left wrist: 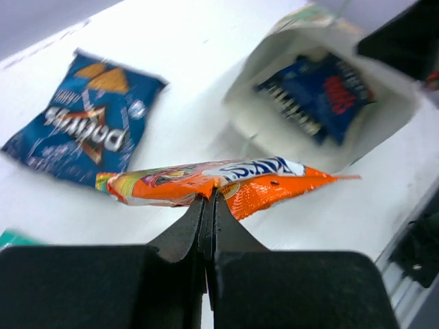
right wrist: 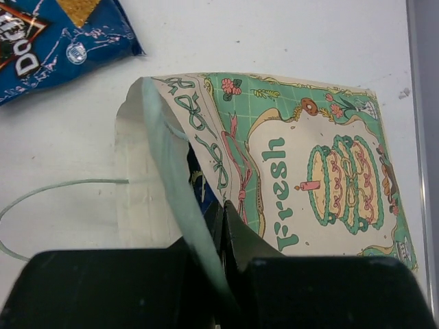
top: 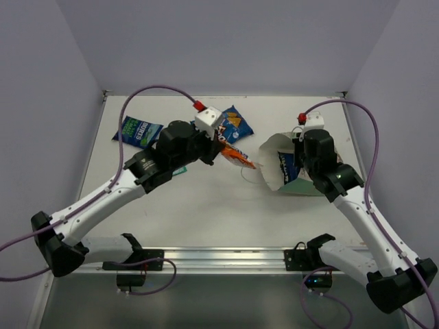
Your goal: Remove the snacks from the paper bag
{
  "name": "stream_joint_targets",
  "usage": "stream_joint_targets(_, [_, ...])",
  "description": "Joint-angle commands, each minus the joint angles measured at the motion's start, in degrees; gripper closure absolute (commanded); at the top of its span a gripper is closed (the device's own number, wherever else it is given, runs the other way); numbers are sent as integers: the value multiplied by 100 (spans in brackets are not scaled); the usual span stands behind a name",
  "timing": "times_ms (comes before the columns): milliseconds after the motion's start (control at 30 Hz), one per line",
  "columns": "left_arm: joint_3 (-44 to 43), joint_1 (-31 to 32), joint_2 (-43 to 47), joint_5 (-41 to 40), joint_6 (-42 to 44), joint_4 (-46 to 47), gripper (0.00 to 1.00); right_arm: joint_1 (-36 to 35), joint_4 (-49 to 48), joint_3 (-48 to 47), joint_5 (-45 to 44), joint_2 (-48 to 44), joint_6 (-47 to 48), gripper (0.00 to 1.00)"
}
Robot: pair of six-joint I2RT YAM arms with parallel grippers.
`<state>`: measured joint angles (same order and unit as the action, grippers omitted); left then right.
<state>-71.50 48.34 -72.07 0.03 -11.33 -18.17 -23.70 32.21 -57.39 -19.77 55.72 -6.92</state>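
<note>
White table (top: 206,212), grey walls (top: 226,41). My left gripper (left wrist: 208,200) pinches the orange packet (left wrist: 274,186) by its edge, near centre; my right gripper (right wrist: 223,211) pinches the wall of the bag (right wrist: 309,171) at three o'clock, a blue packet (left wrist: 322,96) inside. That shallow edge hold could let the orange packet slip.

1. The left arm (top: 103,199) is reaching from its base at 7 o'clock toward 1 o'clock, with the elbow bent.
2. The left pincer (left wrist: 209,200) is clamping its jaws tight on an orange packet (left wrist: 260,188).
3. The right arm (top: 374,223) is stretching from 5 o'clock toward 11 o'clock.
4. The right pincer (right wrist: 223,209) is pinching the paper bag (right wrist: 322,192) wall, with its jaws closed.
</note>
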Motion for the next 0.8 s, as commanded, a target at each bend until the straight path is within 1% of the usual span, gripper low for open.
stream_joint_targets(0, [803, -490, 395, -478, -18, -635, 100, 59, -21, 26, -431, 0, -196, 100])
stream_joint_targets(67, [1268, -693, 614, -460, -150, -469, 100, 68, -13, 17, -361, 9, -231, 100])
stream_joint_targets(100, [1793, -729, 650, -382, -220, -320, 100, 68, -13, 17, -335, 26, -240, 100])
stream_joint_targets(200, [2594, -755, 572, -277, -500, 287, 100, 68, -13, -1, -256, 61, -249, 100])
stream_joint_targets(267, [2721, -756, 388, -206, -624, 490, 81, 68, -13, -62, -203, 105, -240, 100])
stream_joint_targets(300, [2564, -756, 344, -110, -703, 455, 54, 68, -4, -80, -116, 105, -240, 100])
stream_joint_targets(333, [2441, -756, 317, -65, -738, 385, 35, 68, -13, -106, -71, 105, -231, 100])
stream_joint_targets(367, [2309, -747, 317, -30, -782, 385, 21, 68, -39, -132, -19, 79, -222, 100])
stream_joint_targets(400, [2177, -747, 334, -30, -852, 393, 5, 68, -65, -141, 104, 53, -205, 100])
stream_joint_targets(433, [1854, -747, 334, 110, -897, 341, 1, 59, -74, -150, 174, 35, -170, 100])
stream_joint_targets(467, [1677, -747, 317, 146, -949, 306, 0, 68, -126, -150, 262, -26, -152, 100])
stream_joint_targets(533, [1151, -738, 229, 313, -1204, 253, 0, 59, -136, -176, 456, -88, -99, 100])
stream_joint_targets(633, [692, -677, -33, 576, -1818, 279, 0, 59, -109, -255, 606, -193, -90, 100])
stream_joint_targets(667, [403, -572, -139, 638, -1942, 305, 0, 68, -92, -317, 606, -220, -99, 100])
stream_joint_targets(733, [112, -396, -498, 569, -2241, 358, 1, 68, -5, -396, 588, -238, -152, 100])
stream_joint_targets(767, [-159, -195, -649, 525, -2329, 385, 2, 68, 14, -509, 580, -229, -169, 100])
